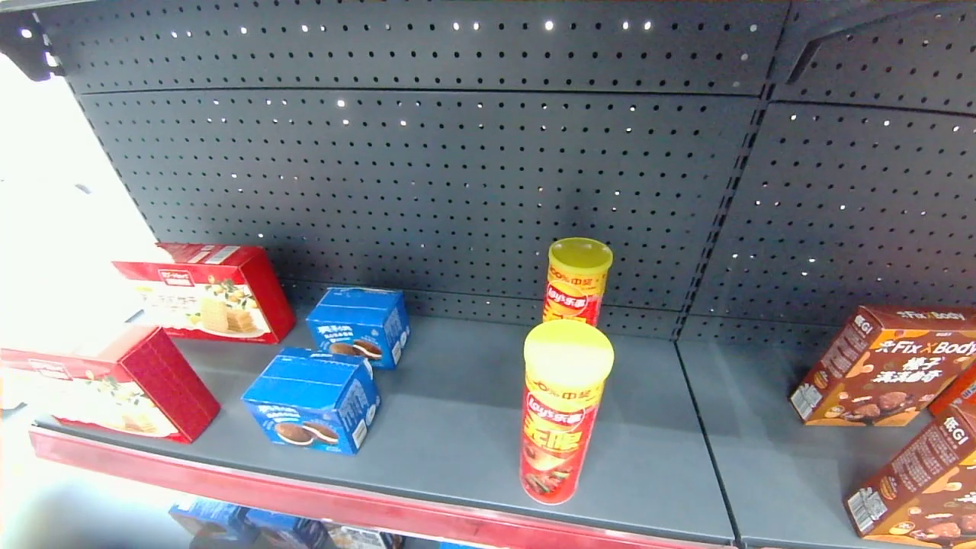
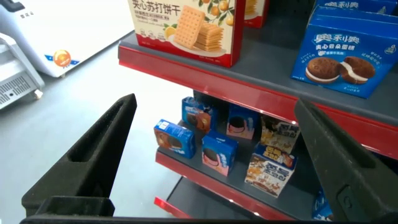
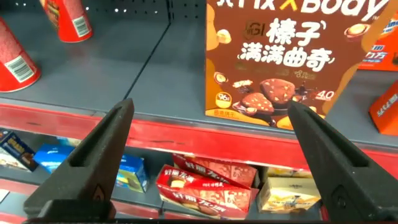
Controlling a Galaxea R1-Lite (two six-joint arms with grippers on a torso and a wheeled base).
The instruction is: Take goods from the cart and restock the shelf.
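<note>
Left gripper (image 2: 211, 168) released, fingers wide, empty, out in front of the shelf (image 1: 457, 427) near its red cracker boxes (image 1: 210, 293). Right gripper (image 3: 211, 165) likewise open and empty, facing the shelf's brown boxes (image 3: 286, 62). Two chip cans (image 1: 564, 412) upright mid-shelf, blue cookie boxes (image 1: 314, 400) toward the shelf's left end.

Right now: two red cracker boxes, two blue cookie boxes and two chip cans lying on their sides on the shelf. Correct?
No. The head view shows both cans standing upright, the front can and the back can behind it. The rest holds.
</note>
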